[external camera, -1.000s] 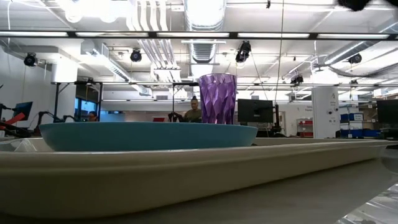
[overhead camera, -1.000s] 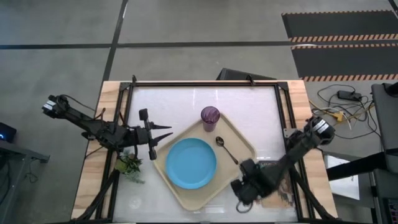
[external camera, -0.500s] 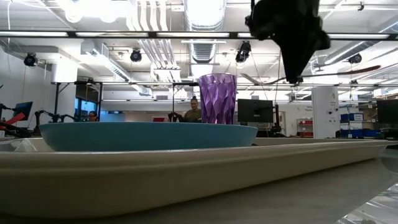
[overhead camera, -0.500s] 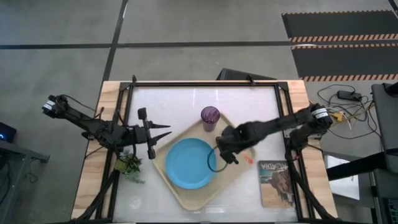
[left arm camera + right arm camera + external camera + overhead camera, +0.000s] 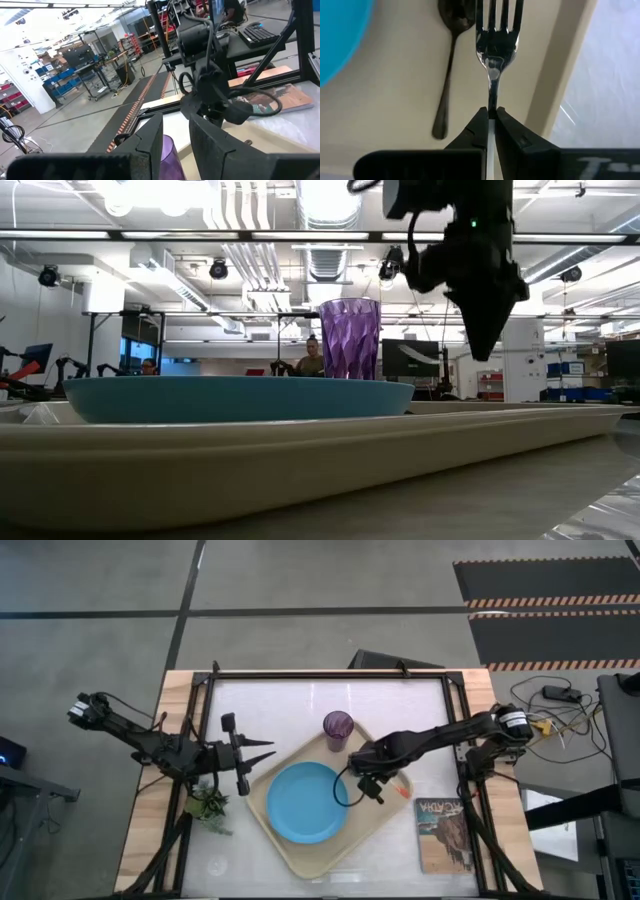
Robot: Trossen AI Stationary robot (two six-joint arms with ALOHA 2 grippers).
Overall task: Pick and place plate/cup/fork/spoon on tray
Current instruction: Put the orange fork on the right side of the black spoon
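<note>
The beige tray [image 5: 330, 855] lies in the middle of the table. On it rest the light-blue plate [image 5: 307, 802], the purple cup [image 5: 338, 730], upright at the far corner, and the dark spoon [image 5: 447, 75]. My right gripper [image 5: 366, 780] hangs over the tray to the right of the plate, shut on the fork [image 5: 495, 35]. The fork's orange handle [image 5: 400, 791] sticks out toward the table's right. In the high view the gripper hides the spoon. My left gripper [image 5: 266, 753] waits open and empty at the tray's left side. My right gripper pinches the fork's thin metal neck [image 5: 492, 100], just behind the tines, between its two fingertips. The fingers point down at the tray. The tines reach out past the fingertips beside the spoon. In the low view the fingers [image 5: 486, 340] are above the tray's rim.
A printed book [image 5: 443, 833] lies at the table's near right, beside the tray. A small green plant-like thing [image 5: 208, 806] lies near my left arm. Black frame rails run along the table's edges. People sit far off in the room [image 5: 315, 360].
My right gripper has gone from the book at the near right toward the far edge and the left. It has carried the fork over the tray to beside the plate. It has come down a little, and the fork has turned about.
</note>
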